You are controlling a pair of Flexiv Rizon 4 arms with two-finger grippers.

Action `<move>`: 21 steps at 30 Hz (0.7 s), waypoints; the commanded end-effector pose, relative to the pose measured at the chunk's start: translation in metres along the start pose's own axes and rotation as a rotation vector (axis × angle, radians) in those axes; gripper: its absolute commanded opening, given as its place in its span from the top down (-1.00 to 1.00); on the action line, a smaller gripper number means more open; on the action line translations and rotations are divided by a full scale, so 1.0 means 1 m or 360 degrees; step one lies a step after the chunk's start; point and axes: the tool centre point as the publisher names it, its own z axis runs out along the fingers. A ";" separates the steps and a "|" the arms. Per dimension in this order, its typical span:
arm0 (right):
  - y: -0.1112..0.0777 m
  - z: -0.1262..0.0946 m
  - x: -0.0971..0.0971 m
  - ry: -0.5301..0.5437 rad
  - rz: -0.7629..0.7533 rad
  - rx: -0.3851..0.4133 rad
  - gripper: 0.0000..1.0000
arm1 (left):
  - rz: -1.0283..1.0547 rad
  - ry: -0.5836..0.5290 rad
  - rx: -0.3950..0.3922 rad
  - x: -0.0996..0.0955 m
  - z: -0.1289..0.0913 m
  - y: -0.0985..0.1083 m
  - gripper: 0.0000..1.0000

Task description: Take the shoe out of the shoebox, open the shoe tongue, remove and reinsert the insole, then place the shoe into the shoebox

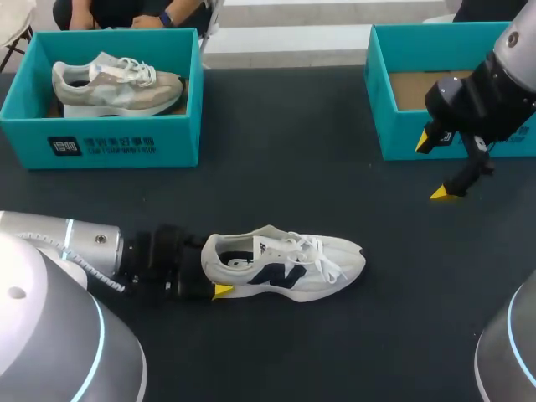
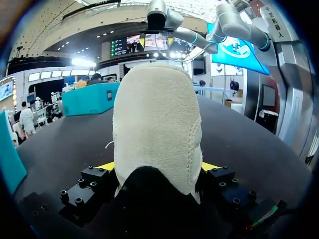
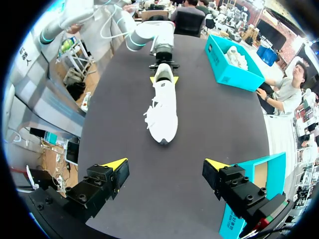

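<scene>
Left jaws: the left gripper [image 1: 216, 276] is clenched on the heel of the white shoe [image 1: 285, 264], one yellow fingertip [image 1: 223, 291] pressed to each side of it.
Right jaws: the right gripper [image 1: 433, 167] is released, its fingers spread wide with nothing between them, hanging above the table [image 1: 276, 167].
Shoe, place: it stands on its sole on the table, heel between the left jaws, toe pointing straight ahead of them and toward the right gripper, well apart from it.
Shoe, look: white upper, dark side mark, white laces loose over the tongue, pale suede heel patch.
Boxes: a teal shoebox [image 1: 394, 134] with a bare cardboard floor sits just beside the right jaws; a second teal box [image 1: 109, 138] holding a grey shoe [image 1: 117, 84] sits well off to one side of the left jaws.
Left wrist view only: the heel [image 2: 157, 124] fills the gap between the fingers, and both tips touch it.
Right wrist view only: the whole shoe [image 3: 163, 109] lies lengthwise ahead of the open gripper [image 3: 165, 167], the left arm behind its heel.
</scene>
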 end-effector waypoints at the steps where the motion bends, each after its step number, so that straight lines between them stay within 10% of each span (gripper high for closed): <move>1: 0.000 0.001 -0.001 0.0003 0.0000 0.0003 -1.00 | 0.0000 -0.0004 -0.0006 0.001 -0.001 0.000 1.00; 6: 0.004 0.001 0.000 -0.0046 0.0069 -0.0021 -1.00 | 0.0000 -0.0004 -0.0006 0.001 -0.001 0.000 1.00; 21: 0.089 0.032 0.016 -0.0469 0.1554 -0.0113 -1.00 | 0.0000 -0.0004 -0.0006 0.001 -0.001 0.000 1.00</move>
